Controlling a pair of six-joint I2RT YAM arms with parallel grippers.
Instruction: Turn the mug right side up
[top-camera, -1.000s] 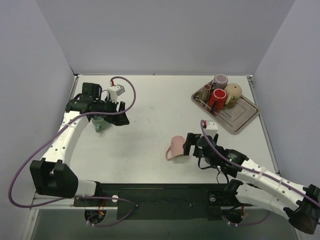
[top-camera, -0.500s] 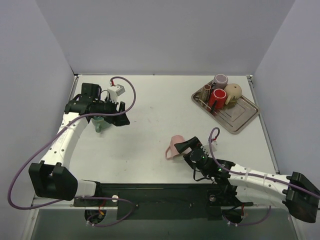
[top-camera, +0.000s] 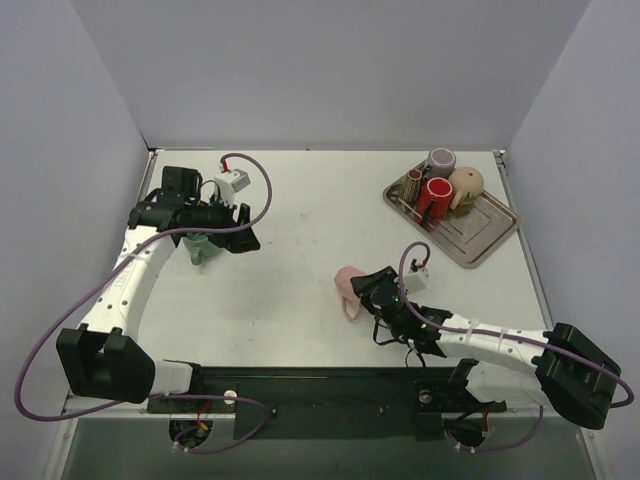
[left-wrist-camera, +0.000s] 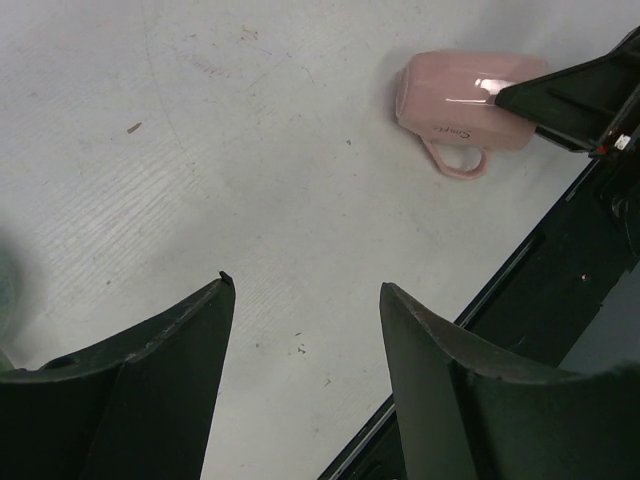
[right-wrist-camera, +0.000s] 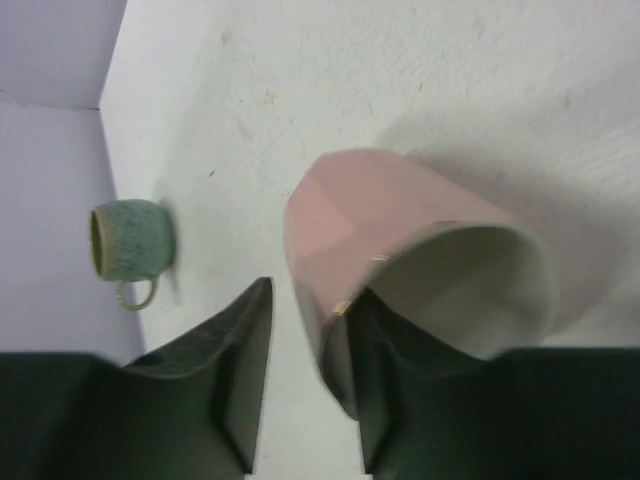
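Pink mug (right-wrist-camera: 400, 200) lies sideways, its wall between the right claw's (right-wrist-camera: 310, 295) narrowed jaws for tipping upright; whether it is clamped, I cannot tell.

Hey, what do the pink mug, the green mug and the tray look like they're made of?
Pink mug: likely glazed ceramic; it is glossy, with a bright glare streak and a pale inside.
Green mug: probably stoneware with a speckled glaze, less shiny.
Tray: looks like metal, silvery grey with pressed ridges; too small to be sure.
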